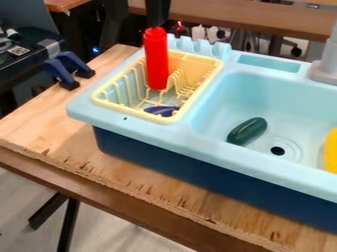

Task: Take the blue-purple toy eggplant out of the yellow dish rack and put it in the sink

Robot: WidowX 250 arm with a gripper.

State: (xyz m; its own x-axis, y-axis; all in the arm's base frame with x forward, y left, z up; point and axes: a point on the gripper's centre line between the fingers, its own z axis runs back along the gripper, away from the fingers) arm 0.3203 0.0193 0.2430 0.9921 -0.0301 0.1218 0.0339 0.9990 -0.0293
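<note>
The black gripper (158, 23) pointed down from the far side at the top of one upright red bottle (156, 59), though how wide it stood and whether it gripped could not be told. The bottle was at the yellow rack (125, 111), left of the sink (223, 106), with one dark-blue item (161, 110) nearer; one green object (247, 131) and one yellow object (331, 151) lay in the sink.
</note>
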